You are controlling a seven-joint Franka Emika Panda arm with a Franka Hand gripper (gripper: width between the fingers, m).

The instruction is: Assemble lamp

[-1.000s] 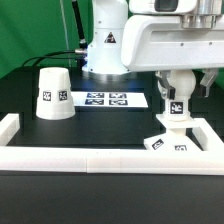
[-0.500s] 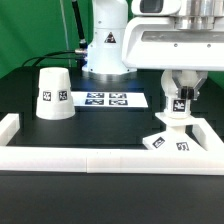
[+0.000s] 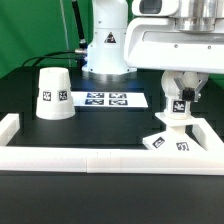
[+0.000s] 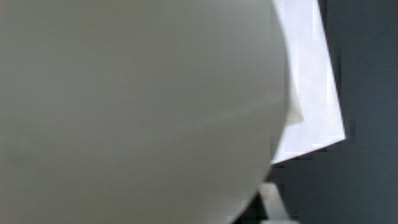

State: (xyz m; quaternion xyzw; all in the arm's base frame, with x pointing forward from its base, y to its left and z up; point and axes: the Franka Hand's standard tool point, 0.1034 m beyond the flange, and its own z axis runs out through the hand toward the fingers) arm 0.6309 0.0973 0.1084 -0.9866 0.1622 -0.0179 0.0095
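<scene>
One black table | white rails | pincer above bulb | green backdrop

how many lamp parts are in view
3: shade standing at the exterior view's left; bulb just below the end effector at the right; base beneath it. None seems hidden.

A smooth, pale grey-white curved surface, the bulb, fills most of the wrist view, so close that it is soft and shows no tag. Behind its rounded edge lies a flat white piece with straight edges and a sharp corner, apparently the base. Beyond that is the dark bench. A small white fragment peeks out by the bulb's edge; what it is cannot be told.
</scene>
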